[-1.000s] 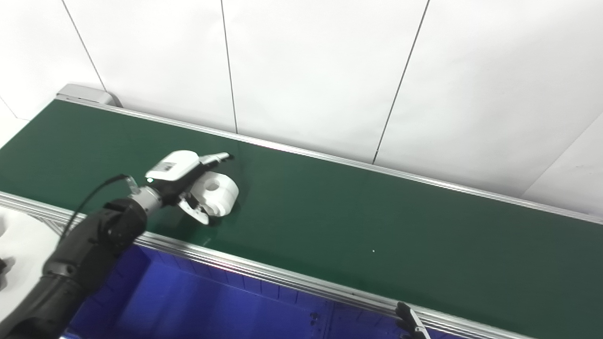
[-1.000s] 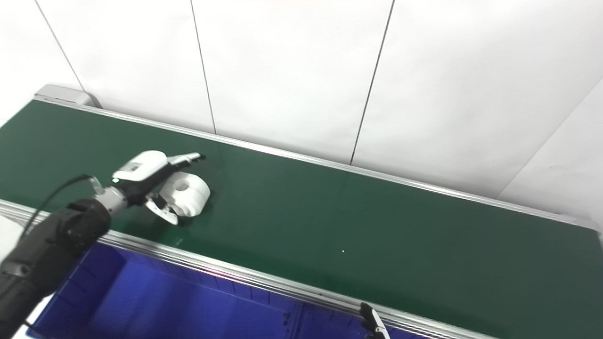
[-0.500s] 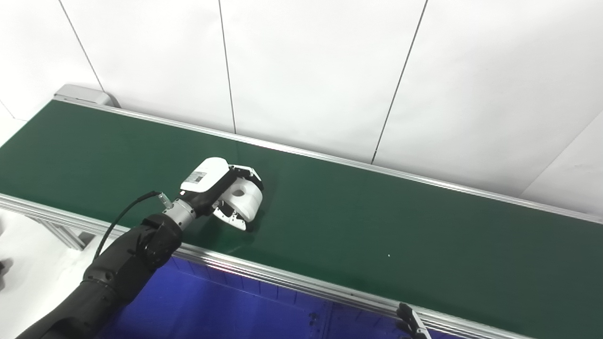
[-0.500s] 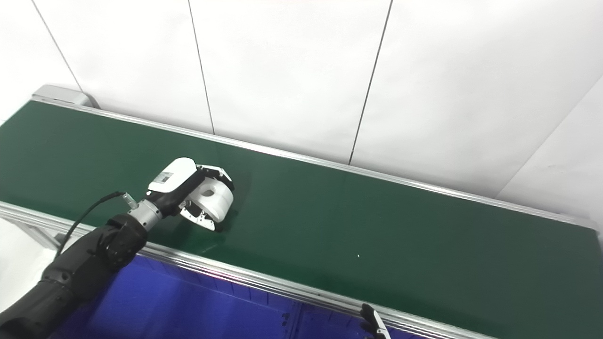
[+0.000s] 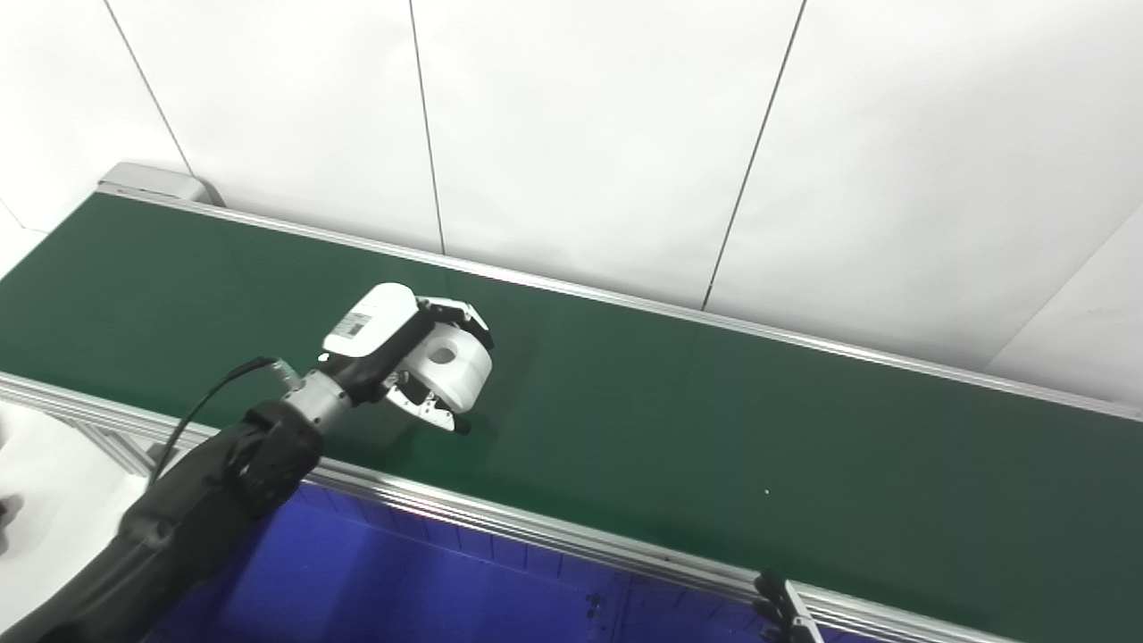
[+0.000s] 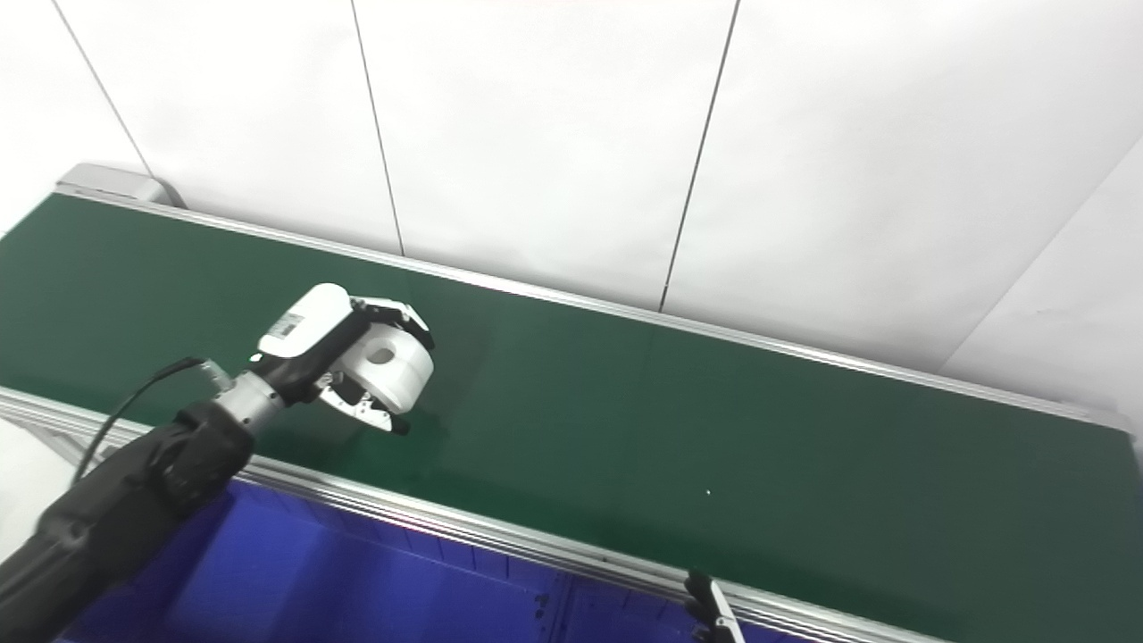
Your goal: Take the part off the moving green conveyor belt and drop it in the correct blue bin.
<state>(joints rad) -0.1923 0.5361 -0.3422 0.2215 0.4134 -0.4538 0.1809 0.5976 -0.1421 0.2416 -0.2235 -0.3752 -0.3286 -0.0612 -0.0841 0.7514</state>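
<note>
White panelled wall [image 5: 580, 134] fills the top of your view, dark seams running down it. Below it the green conveyor belt [image 5: 714, 420] crosses the frame from upper left to lower right, silver rail [image 5: 536, 527] along its near edge, a grey end cap [image 5: 152, 179] at its far left corner. Under the near rail you see the blue bin [image 5: 402, 589], dark blue interior with ribbed walls; only part of it shows, and you can't tell from here whether it has separate compartments. Your left arm [image 5: 205, 482], black sleeve with a cable looping off the wrist, comes in from the bottom left and reaches across the rail over the belt. Your left hand [image 5: 393, 344] has its fingers [image 5: 464, 314] wrapped over the top of the white part [image 5: 451, 371] and the thumb under it, so the hand is closed around it. The part is a white cylinder-like piece with a round hole in its upper face, sitting in the hand over the near-left stretch of the belt; whether it touches the belt you can't tell. Your right hand [image 5: 781, 607] only shows as a dark fingertip at the bottom edge near the rail, grip state can't be told.
</note>
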